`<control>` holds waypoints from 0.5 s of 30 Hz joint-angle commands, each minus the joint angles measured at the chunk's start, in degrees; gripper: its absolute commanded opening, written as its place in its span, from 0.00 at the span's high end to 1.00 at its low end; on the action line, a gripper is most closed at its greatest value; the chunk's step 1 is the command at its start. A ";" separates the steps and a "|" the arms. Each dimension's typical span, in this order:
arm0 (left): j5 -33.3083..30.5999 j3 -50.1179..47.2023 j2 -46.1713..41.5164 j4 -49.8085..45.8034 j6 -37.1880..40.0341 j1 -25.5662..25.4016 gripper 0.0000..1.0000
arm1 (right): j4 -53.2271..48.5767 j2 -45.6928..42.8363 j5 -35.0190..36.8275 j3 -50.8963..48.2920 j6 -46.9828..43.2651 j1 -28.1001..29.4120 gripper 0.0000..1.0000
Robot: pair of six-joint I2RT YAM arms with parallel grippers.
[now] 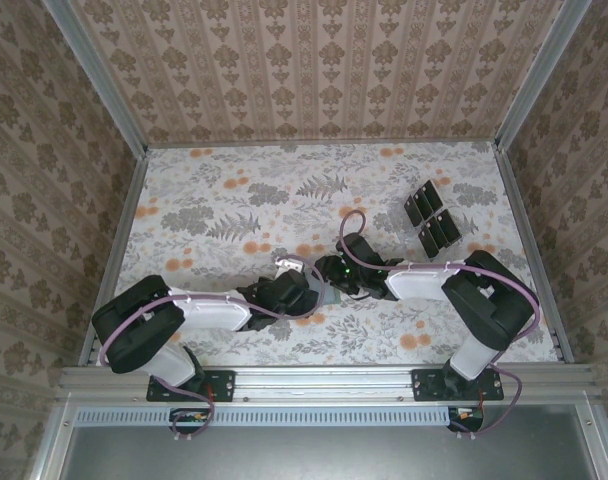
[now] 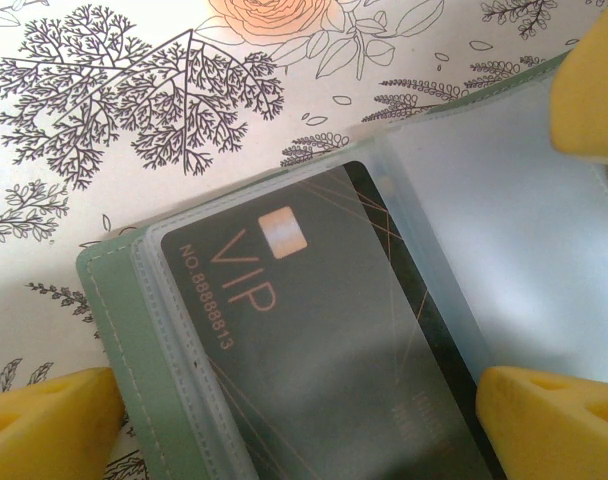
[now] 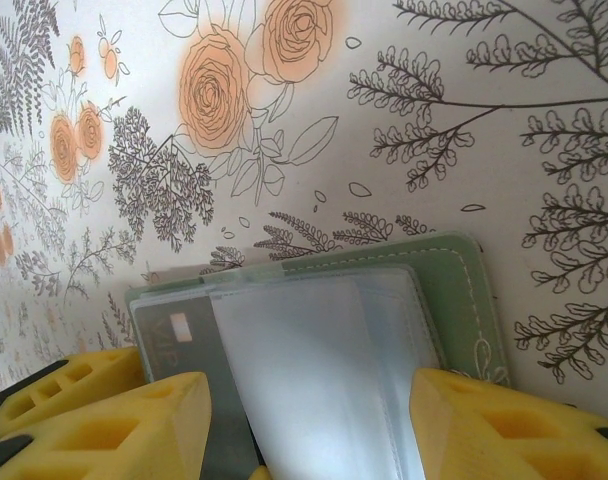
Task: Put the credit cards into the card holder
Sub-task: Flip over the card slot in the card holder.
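**Site type:** robot test cell in a lab, with domestic-style surfaces.

**Evidence:**
- Bare aluminium frame posts (image 1: pixel 94 75) at the corners.
- Damask wallpaper panels (image 1: pixel 314 70) forming three walls.
- A tabletop (image 1: pixel 234 200) covered by a printed floral sheet with orange roses.
- A metal mounting rail (image 1: pixel 324 380) along the near edge.
- Two black-and-white robot arms bolted to the rail, the left arm (image 1: pixel 199 312) and the right arm (image 1: pixel 434 280).
- Exposed purple cables (image 1: pixel 354 220).
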 commanded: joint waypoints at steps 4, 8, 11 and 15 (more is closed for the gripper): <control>-1.00 -1.54 2.00 -3.61 -1.37 0.05 0.00 | 0.69 0.53 -2.10 0.52 -1.44 -0.11 0.44; -0.91 -1.59 2.05 -3.62 -1.37 0.05 0.00 | -0.10 -2.33 -0.93 -0.16 -1.88 -0.02 0.44; -0.89 -1.67 2.07 -3.50 -1.45 0.05 0.00 | -1.54 -4.37 0.12 -0.27 -2.62 -0.07 0.45; -0.87 -1.71 2.23 -3.47 -1.64 0.04 0.00 | -2.45 -5.42 0.57 0.04 -3.40 0.09 0.45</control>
